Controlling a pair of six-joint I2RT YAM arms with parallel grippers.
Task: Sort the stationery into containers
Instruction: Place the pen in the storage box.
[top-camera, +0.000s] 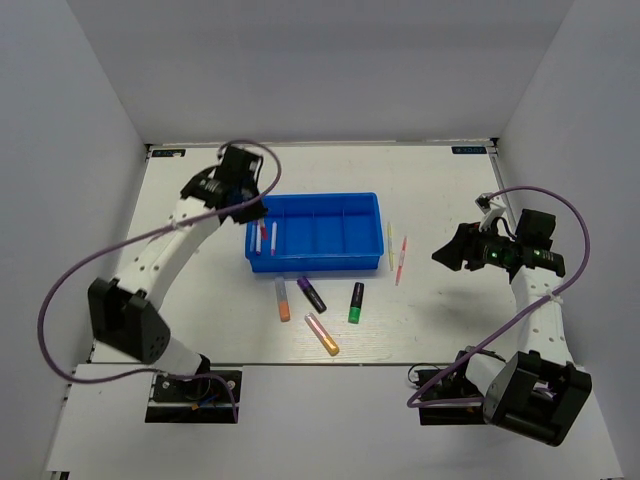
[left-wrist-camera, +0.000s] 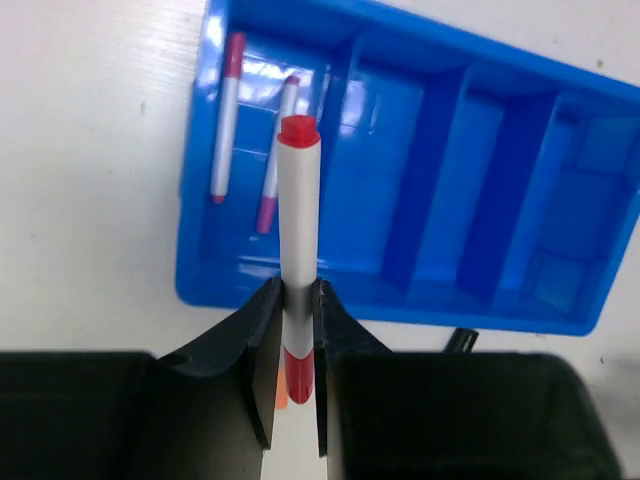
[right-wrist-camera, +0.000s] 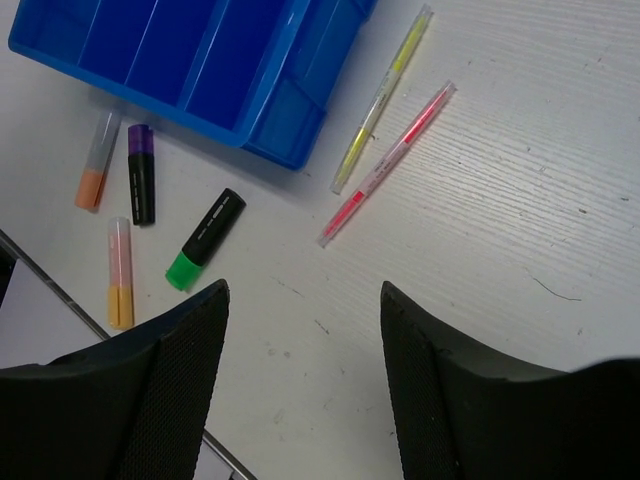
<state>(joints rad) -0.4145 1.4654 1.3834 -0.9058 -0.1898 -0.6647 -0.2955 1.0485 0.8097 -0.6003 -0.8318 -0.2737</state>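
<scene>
Top view: we see tray (top-camera: 320, 196) with two pens (top-camera: 273, 238) in leftmost compartment; four highlighters (top-camera: 312, 294) unsorted on worktop (top-camera: 430, 320) near its front.
Left wrist: left end effector (left-wrist-camera: 297, 300) clenched on white pen (left-wrist-camera: 298, 220), above that compartment.
Right wrist: right end effector (right-wrist-camera: 303, 330) released, empty; yellow pen (right-wrist-camera: 383, 95) and pink pen (right-wrist-camera: 388, 165) beside tray, unsorted.

Your table (top-camera: 430, 190): white top, faint wood grain, fine scratches (right-wrist-camera: 556, 292) on its right half. Plain pale walls box it in on three sides: back wall (top-camera: 320, 70), left wall (top-camera: 60, 200), right wall (top-camera: 590, 150). You have a small dark label at the far left corner (top-camera: 168, 153) and another at the far right corner (top-camera: 470, 150). Light is even and shadows are soft.
</scene>
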